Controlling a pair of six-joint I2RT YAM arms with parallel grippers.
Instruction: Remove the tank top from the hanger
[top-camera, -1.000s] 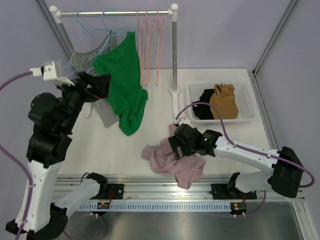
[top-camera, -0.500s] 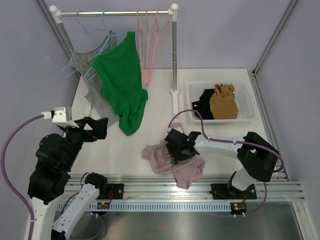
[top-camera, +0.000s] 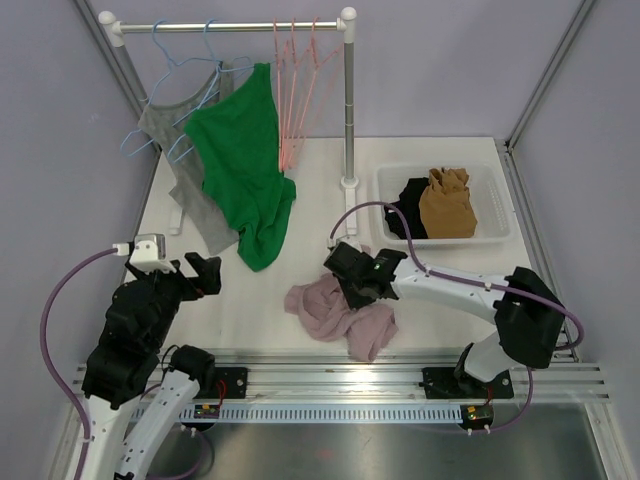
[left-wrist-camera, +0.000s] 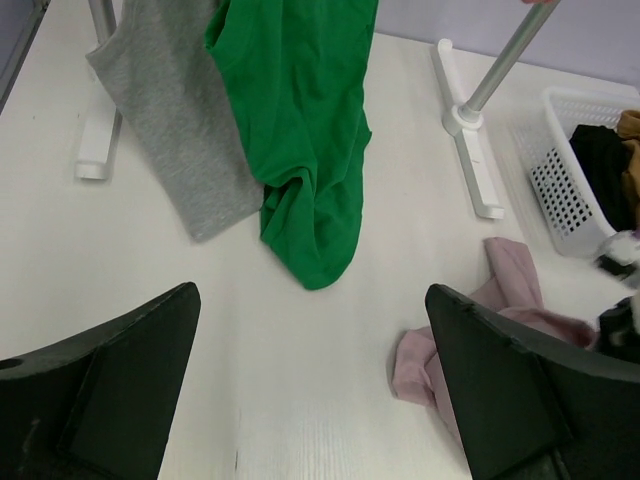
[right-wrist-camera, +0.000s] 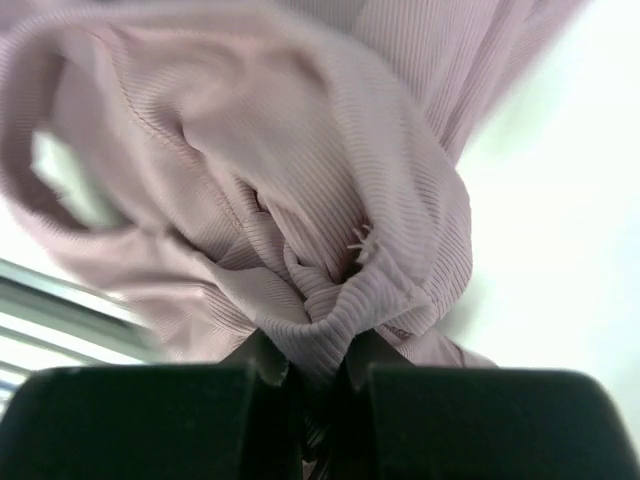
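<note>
- We count two tank tops on the rack's rail (top-camera: 230, 25). A grey tank top (top-camera: 205, 218) hangs at the left, and a green tank top (top-camera: 245, 170) overlaps its right side. Both have their lower ends down on the table (top-camera: 250, 300).
- Two blue hangers (top-camera: 170, 62) carry them. Beside these is a bunch of pink hangers (top-camera: 297, 90), packed too tightly for us to count.
- One pink garment (top-camera: 335, 315) lies crumpled on the table near the front edge.
- The right gripper (top-camera: 352, 290) has its two fingers pinched together on a fold of that pink garment. We see ribbed cloth bulging out between them in the wrist view.
- The left gripper (top-camera: 195, 272) hovers above the table's left side with its fingers spread wide and nothing between them.
- One white basket (top-camera: 445, 240) at the right holds two items, a black garment (top-camera: 405, 215) and a tan garment (top-camera: 447, 203).
</note>
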